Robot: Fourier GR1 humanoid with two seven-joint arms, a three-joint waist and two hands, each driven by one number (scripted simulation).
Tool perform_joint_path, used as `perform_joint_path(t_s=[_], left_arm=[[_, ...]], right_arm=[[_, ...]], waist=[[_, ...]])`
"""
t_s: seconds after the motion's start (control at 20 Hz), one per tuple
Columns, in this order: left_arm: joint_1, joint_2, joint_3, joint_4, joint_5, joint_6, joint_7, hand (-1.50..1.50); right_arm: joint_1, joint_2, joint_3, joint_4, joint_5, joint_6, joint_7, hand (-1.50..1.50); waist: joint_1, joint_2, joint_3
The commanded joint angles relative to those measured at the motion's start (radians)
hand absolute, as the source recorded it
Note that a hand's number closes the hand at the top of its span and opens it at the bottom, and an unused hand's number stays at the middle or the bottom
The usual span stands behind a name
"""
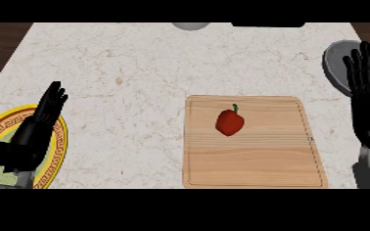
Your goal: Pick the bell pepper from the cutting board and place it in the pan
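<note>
The pale marbled counter (130, 68) carries a wooden cutting board (253, 161) near and right of centre, a grey pan (336, 68) at the right edge, and a yellow-rimmed plate (54, 147) at the near left.

Red bell pepper (230, 122) with short green stem lies on my cutting board (253, 171), in board's upper middle, stem pointing to far side, body tilted slightly. Nothing touches it.

Cutting board: light wood, rectangular, rounded corners, groove running along its edge, flat on pale marbled counter, right of centre before me.

Pan (335, 64): grey, round, at counter's far right edge, beyond board's far right corner, apart from board; only part shows, nothing seen inside it.
</note>
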Motion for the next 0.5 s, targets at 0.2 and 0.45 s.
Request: perform_joint_path(t_s=[0.2,0.45], left_arm=[[-0.17,-0.056,0.011,0.009,-0.037,0.07,0.099,0.0],[-0.192,-0.081,0.024,0.045,-0.022,0.094,0.147,0.0]], right_arm=[[-0.028,0.095,0.217,0.206,0.025,0.141,0.048,1.5],[0.112,0.121,0.266,0.099,0.383,-0.246,0.034,-1.5]], waist=[[-0.002,0.003,0.005],[-0.057,-0.013,0.0]])
